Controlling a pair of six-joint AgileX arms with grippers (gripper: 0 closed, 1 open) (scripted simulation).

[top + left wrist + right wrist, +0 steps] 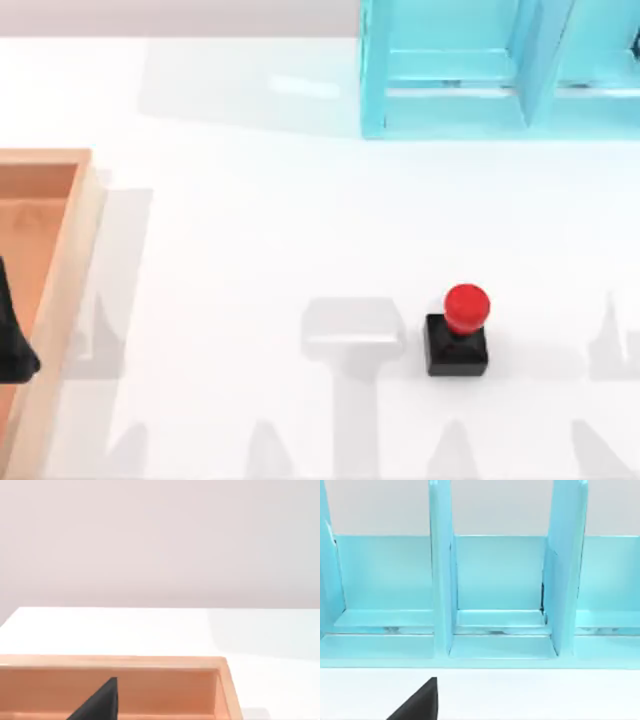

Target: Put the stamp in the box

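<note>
The stamp (457, 335), a small black cube with a round glossy red knob, stands upright on the white table right of centre, toward the front. The box (75, 250), wooden with an orange-brown floor and pale walls, lies at the table's left edge, far from the stamp. My left gripper (12, 345) shows as a dark shape over the box's floor at the left border. A black part of it (100, 705) hangs in front of the box's far wall (115, 662). A black part of my right gripper (420, 705) sits above the white table, facing the shelf. Nothing is touching the stamp.
A translucent light-blue shelf (450, 110) with upright dividers stands at the back right of the table; its compartments (500, 575) face the right wrist camera. White tabletop (260, 230) stretches between the box and the stamp.
</note>
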